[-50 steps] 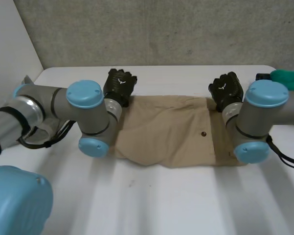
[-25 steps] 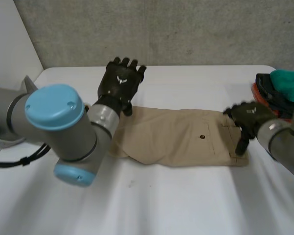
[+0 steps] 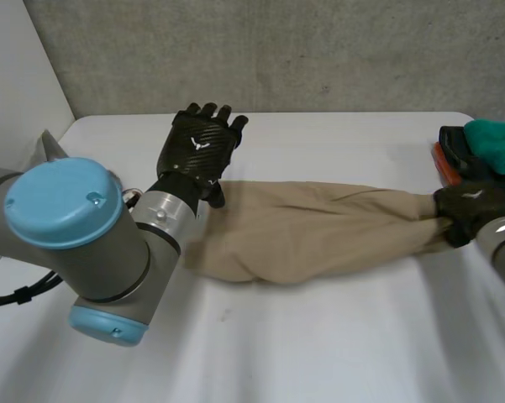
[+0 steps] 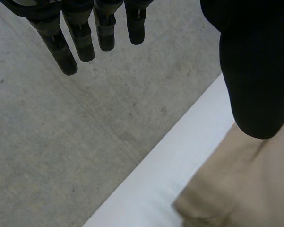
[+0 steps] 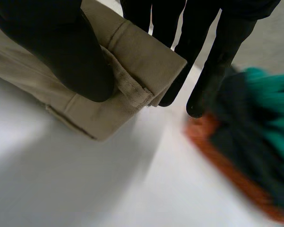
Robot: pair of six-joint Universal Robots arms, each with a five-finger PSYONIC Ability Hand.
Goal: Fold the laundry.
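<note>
My right robot hand (image 5: 56, 42) is clenched on one end of the tan trousers (image 3: 319, 231): the thumb presses down on the folded hem and the fingers (image 5: 212, 56) curl round behind it, pinching the cloth. From that grip the trousers run in a long bunched strip across the white surface (image 3: 319, 336) toward my left robot hand (image 3: 197, 151). That hand is released, its fingers straight and spread, raised above the far corner of the trousers' other end, with the thumb just over the cloth. A pile of green and orange clothes (image 3: 487, 143) sits just beyond my right fingertips.
</note>
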